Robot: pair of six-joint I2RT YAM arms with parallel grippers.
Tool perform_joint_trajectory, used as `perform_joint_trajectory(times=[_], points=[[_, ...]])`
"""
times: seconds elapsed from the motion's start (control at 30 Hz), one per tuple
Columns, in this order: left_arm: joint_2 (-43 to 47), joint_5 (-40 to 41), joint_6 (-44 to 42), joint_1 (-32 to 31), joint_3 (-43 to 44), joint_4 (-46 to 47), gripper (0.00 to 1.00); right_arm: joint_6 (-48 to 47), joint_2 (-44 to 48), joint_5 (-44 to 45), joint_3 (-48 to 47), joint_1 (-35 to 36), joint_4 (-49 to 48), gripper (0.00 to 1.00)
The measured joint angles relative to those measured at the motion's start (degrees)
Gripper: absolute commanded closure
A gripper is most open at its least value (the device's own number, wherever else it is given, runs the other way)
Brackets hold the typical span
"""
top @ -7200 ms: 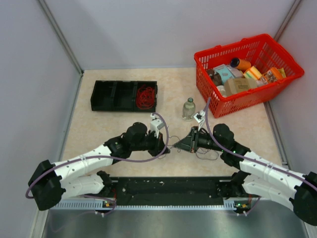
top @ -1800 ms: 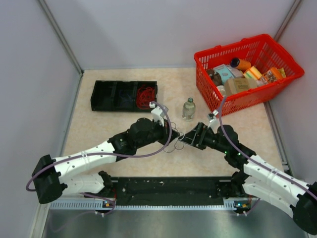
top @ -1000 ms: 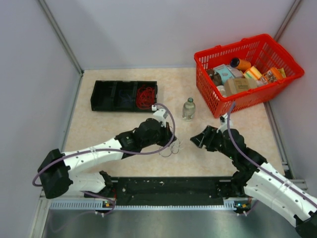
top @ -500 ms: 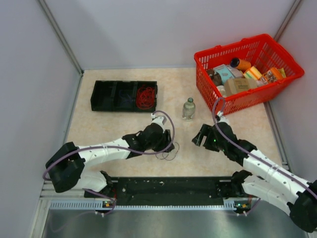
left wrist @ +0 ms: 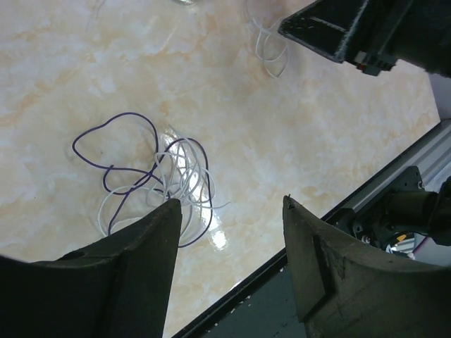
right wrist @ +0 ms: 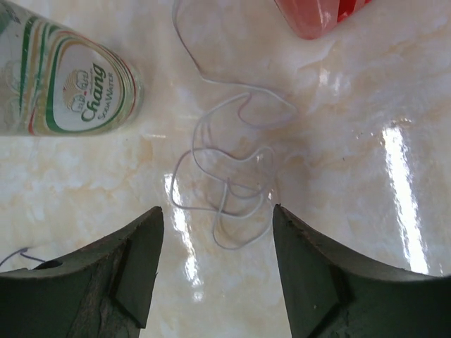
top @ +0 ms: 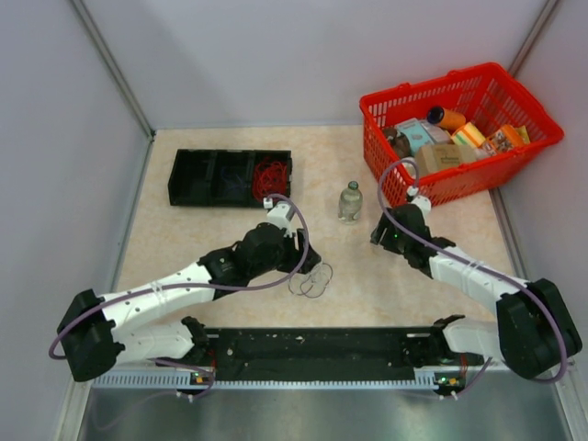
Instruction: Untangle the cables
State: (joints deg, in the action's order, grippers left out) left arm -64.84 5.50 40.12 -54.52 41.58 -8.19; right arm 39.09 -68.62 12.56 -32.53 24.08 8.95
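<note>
- Two pincers in play, both with fingers spread apart and nothing between them.
- Left pincer [left wrist: 229,211] hangs right over the purple-and-white cable bunch [left wrist: 155,183], which lies loose on the marbled surface [left wrist: 84,63] near the front edge (the loops cross each other in a messy knot).
- Right pincer [right wrist: 216,211] hovers above a separate white cable [right wrist: 232,176], which lies flat close beside the bottle [right wrist: 63,77].
- Red cable [top: 270,177] sits coiled in the right-hand compartment of the black tray [top: 211,197], well apart from both pincers.
</note>
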Motion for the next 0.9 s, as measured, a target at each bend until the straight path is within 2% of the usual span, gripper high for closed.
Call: perform_joint_trajectory(times=[0.13, 0.27, 0.33, 0.37, 0.4, 0.53, 0.67, 0.8, 0.9], points=[[2.3, 0.0, -0.3, 0.0, -0.4, 0.3, 0.37, 0.4, -3.1, 3.3, 1.5, 0.6, -7.6, 0.41], [2.4, -0.9, -0.4, 0.0, -1.7, 0.4, 0.38, 2.4, -6.5, 7.2, 1.5, 0.9, -11.8, 0.70], [2.4, -1.5, -0.4, 0.0, -2.1, 0.3, 0.38, 3.8, -8.5, 9.2, 1.5, 0.5, -12.2, 0.81], [2.4, -1.6, -0.4, 0.0, -2.2, 0.4, 0.38, 4.4, -9.0, 9.9, 1.5, 0.5, -12.2, 0.93], [2.5, -1.6, -0.4, 0.0, -2.3, 0.4, 0.38, 5.2, -9.2, 10.6, 1.9, 0.6, -12.5, 0.99], [3.2, -1.6, -1.3, 0.0, -2.3, 0.1, 0.38, 6.1, -8.6, 12.2, 2.8, 1.6, -11.3, 1.00], [4.6, -1.8, -2.7, 0.0, -2.3, -0.1, 0.36, 5.3, -1.4, 12.5, 3.1, 6.6, -6.9, 1.00], [5.3, -3.5, -4.6, 0.0, -2.2, 0.3, 0.30, 2.9, 10.5, 5.6, 4.2, 8.0, -5.5, 1.00], [5.4, -5.7, -5.8, 0.0, -2.2, 1.6, 0.25, -0.1, 19.1, -3.9, 5.9, 8.0, -6.0, 1.00]])
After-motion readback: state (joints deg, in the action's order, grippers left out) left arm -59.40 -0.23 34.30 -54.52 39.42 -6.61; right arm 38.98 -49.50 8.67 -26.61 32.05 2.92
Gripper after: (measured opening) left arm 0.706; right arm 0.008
